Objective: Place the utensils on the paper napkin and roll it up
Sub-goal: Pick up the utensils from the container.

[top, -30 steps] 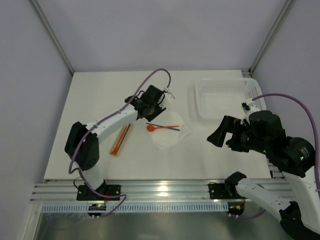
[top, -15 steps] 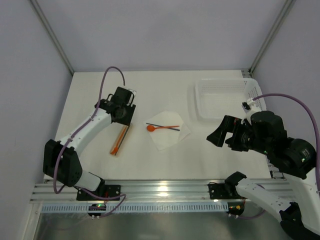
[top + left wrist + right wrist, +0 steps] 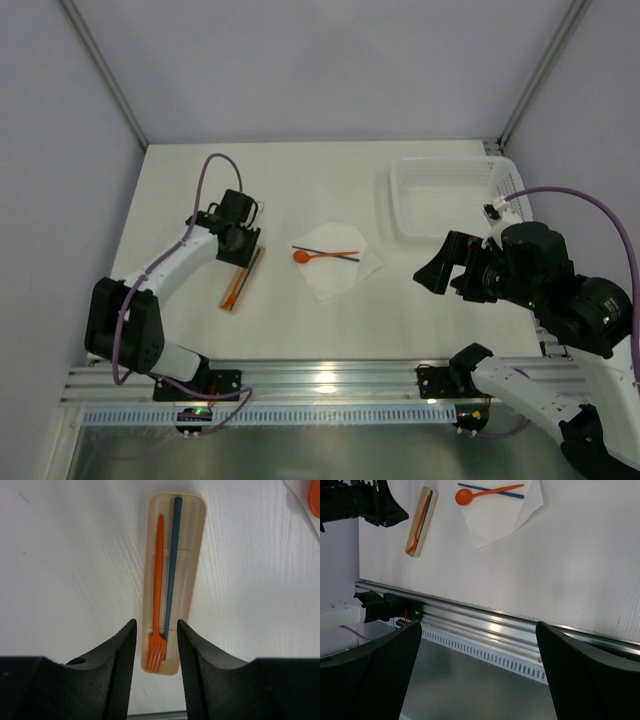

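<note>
**L arm off the napkin, now over the tray for the next utensil**

**Top view:** L gripper [image 3: 238, 243] sits over the far end of the beige tray [image 3: 238, 284], well left of the napkin [image 3: 345, 272]. 1 s back it was at the napkin's far-left corner. Half a sec back it had already swung out to the tray's far end, and now it's a touch nearer on it. Spoon [image 3: 301, 256] and napkin stick [image 3: 342, 257] lie crossed on the napkin, same spots in all three frames. So prob. two pcs are delivered and the tray's two are left; rolling not begun. R gripper [image 3: 440, 272] hangs in the air near the basket [image 3: 450, 195], unmoved.

**L wrist:** fingers [image 3: 122, 655] part open, gripping nothing. The tine end of the orange fork [image 3: 158, 580] shows in the gap between them. Tray stick [image 3: 173, 555] lies alongside the fork, both inside the tray. Looks lined up for a fork pick, but can't tell if the tips have reached tray level.

**R wrist:** own fingers [image 3: 375, 670] spread wide, empty. Beyond them, the spoon lies on the napkin with the stick under its handle, and the tray is off to the side by the L gripper.
</note>
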Action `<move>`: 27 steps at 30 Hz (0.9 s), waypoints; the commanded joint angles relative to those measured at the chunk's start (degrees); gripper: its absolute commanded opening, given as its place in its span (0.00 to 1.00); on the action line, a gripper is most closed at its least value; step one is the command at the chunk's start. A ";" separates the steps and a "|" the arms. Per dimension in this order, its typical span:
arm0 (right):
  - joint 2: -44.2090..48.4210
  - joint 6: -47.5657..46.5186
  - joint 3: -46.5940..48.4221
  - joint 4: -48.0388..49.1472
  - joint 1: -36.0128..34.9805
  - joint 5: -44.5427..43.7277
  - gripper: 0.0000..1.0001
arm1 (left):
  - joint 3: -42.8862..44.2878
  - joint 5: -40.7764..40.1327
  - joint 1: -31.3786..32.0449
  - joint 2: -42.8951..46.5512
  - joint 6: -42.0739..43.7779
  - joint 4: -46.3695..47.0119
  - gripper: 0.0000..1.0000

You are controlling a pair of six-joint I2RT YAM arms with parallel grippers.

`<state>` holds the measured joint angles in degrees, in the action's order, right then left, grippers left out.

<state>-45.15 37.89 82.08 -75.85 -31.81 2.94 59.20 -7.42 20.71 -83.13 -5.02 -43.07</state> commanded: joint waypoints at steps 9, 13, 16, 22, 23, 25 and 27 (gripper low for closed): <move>-0.65 0.08 0.62 2.11 -0.27 0.14 1.00 | -1.72 1.88 -0.23 -4.13 0.62 4.66 0.37; -0.82 0.34 0.45 2.29 -0.36 0.14 0.99 | -1.28 1.71 -0.23 -5.90 0.88 5.19 0.38; -0.82 0.61 0.53 2.38 -0.36 0.22 0.99 | -1.28 1.62 -0.14 -7.47 1.24 5.63 0.39; -0.65 0.78 0.62 2.03 -0.27 -0.04 0.99 | -1.37 1.62 -0.14 -9.15 0.80 6.94 0.39; -0.56 0.78 0.53 2.11 -0.27 -0.13 1.00 | -1.37 1.79 -0.23 -9.59 0.71 6.95 0.39; -0.47 0.78 0.45 1.94 -0.36 -0.30 0.99 | -1.28 2.06 -0.14 -10.20 0.71 6.77 0.39; -0.47 0.87 0.45 1.85 -0.35 -0.30 0.99 | -1.37 1.62 -0.23 -10.47 0.71 7.03 0.39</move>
<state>-45.52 38.11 82.08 -75.33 -31.81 2.90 57.93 -5.93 20.71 -93.10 -4.10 -38.28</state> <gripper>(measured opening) 0.994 0.388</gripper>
